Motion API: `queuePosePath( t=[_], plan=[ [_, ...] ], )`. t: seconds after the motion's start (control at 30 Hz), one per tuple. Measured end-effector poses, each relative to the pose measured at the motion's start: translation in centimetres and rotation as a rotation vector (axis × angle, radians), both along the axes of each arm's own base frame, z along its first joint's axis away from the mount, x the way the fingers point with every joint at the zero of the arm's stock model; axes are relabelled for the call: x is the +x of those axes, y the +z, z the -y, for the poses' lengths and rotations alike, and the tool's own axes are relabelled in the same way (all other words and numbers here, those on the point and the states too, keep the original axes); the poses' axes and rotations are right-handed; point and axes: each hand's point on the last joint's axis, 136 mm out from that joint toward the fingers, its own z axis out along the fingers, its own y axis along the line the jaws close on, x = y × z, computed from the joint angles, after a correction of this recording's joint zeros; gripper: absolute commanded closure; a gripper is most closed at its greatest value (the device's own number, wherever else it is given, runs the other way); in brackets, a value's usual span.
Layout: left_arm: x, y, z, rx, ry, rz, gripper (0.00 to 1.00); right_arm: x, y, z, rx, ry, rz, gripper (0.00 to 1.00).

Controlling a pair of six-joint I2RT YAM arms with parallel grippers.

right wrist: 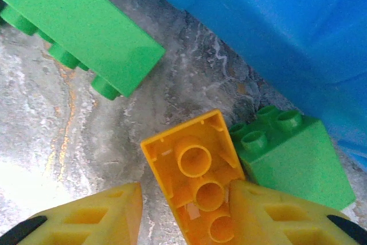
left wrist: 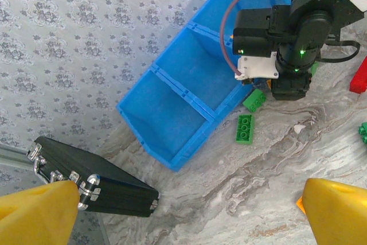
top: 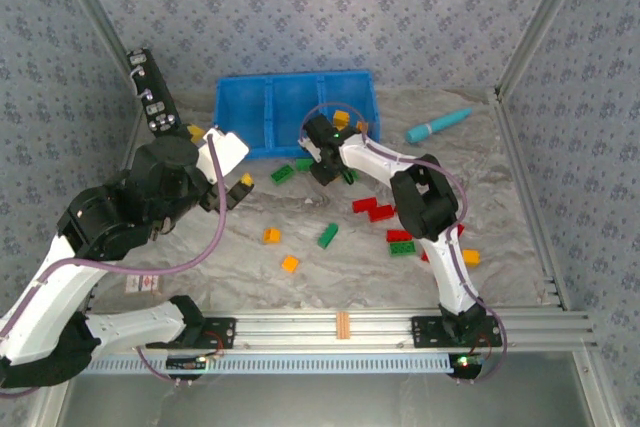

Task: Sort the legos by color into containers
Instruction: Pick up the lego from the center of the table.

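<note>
Right hand (right wrist: 180, 216) part-open astride an upturned orange lego (right wrist: 192, 179) (one finger touching, the other apart), on the tabletop (right wrist: 57, 142) just beside the blue bin (right wrist: 275, 21), left hand (left wrist: 189, 216) released, spread wide

No text is legible (the table's small label (top: 141, 285) blurs).

Grey marbled table (top: 330, 277); blue bin (top: 250, 117), scattered legos (top: 328, 235), teal stick (top: 438, 126) on it.
</note>
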Motion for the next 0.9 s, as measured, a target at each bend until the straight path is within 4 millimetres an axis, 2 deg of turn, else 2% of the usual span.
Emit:
queuePosePath(
  t=[0.27,0.6,0.9],
  plan=[
    [0.0,0.0,0.0,0.001,0.001,0.000,0.00,0.0,-0.1,0.7,-0.021,-0.028,0.034,0.66],
    [0.0,0.1,-0.2,0.003,0.009,0.005,0.00,-2.6,0.0,1.9,-0.050,-0.057,0.023,0.76],
    [-0.1,0.4,-0.7,0.004,0.017,0.019,0.00,-4.2,0.4,3.2,-0.064,-0.089,-0.004,0.80]
  ],
)
